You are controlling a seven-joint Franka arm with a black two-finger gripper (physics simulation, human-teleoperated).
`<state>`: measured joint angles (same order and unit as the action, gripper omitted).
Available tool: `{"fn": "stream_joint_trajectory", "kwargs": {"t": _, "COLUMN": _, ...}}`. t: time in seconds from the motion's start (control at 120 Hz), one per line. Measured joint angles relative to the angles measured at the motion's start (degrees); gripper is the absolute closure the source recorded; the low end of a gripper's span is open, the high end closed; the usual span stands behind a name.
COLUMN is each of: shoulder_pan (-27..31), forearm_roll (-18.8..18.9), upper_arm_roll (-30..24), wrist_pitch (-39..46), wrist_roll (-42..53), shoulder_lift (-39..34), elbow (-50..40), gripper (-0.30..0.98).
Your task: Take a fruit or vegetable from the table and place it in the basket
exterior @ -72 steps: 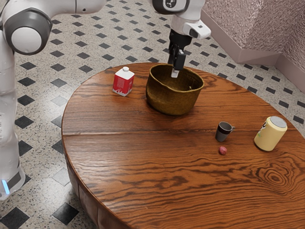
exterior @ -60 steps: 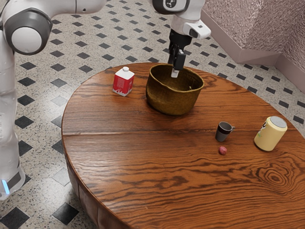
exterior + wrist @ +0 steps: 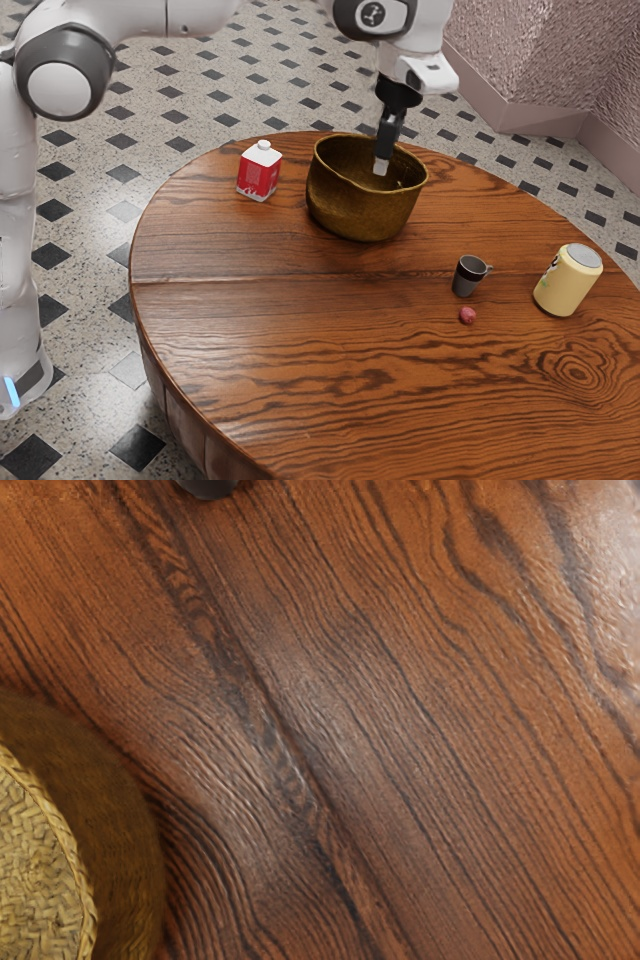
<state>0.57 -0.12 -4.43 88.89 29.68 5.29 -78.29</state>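
The black gripper (image 3: 382, 166) hangs at the basket's opening in the exterior view; whether its tip is above the rim or inside, I cannot tell. Brown-gold and deep, the basket (image 3: 362, 212) stands upright on the wooden table (image 3: 250, 340). A small pinkish-red round fruit or vegetable (image 3: 468, 315) lies on the table, apart from the basket, close to a small grey cup. In the wrist view, part of the woven basket (image 3: 40, 865) appears beside bare table wood (image 3: 350, 720).
The grey cup (image 3: 468, 276) stands between the basket and a yellow can (image 3: 568, 280) at the exterior view's right. A red and white carton (image 3: 259, 172) is on the basket's other side. In the wrist view, a dark rounded thing (image 3: 208, 487) is cut off by the edge.
My hand has moved a little toward the exterior view's right and turned, its tip now slightly lower in that view. Basket, round red thing, cup, can and carton have stayed put.
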Motion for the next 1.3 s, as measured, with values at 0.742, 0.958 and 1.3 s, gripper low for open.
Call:
{"fn": "stream_joint_trajectory", "kwargs": {"t": 0.742, "shoulder_pan": -6.1, "forearm_roll": 3.3, "upper_arm_roll": -8.9, "wrist_pitch": 0.1, "wrist_roll": 19.9, "shoulder_lift": 20.0, "elbow": 11.9, "gripper": 0.0}}
{"fn": "stream_joint_trajectory", "kwargs": {"t": 0.958, "shoulder_pan": -6.6, "forearm_roll": 3.4, "upper_arm_roll": -7.4, "wrist_pitch": 4.2, "wrist_roll": 22.9, "shoulder_lift": 21.6, "elbow": 13.1, "gripper": 0.0}}
{"fn": "stream_joint_trajectory", "kwargs": {"t": 1.3, "shoulder_pan": -8.1, "forearm_roll": 4.1, "upper_arm_roll": -6.5, "wrist_pitch": 13.7, "wrist_roll": 25.9, "shoulder_lift": 28.6, "elbow": 19.0, "gripper": 0.0}}
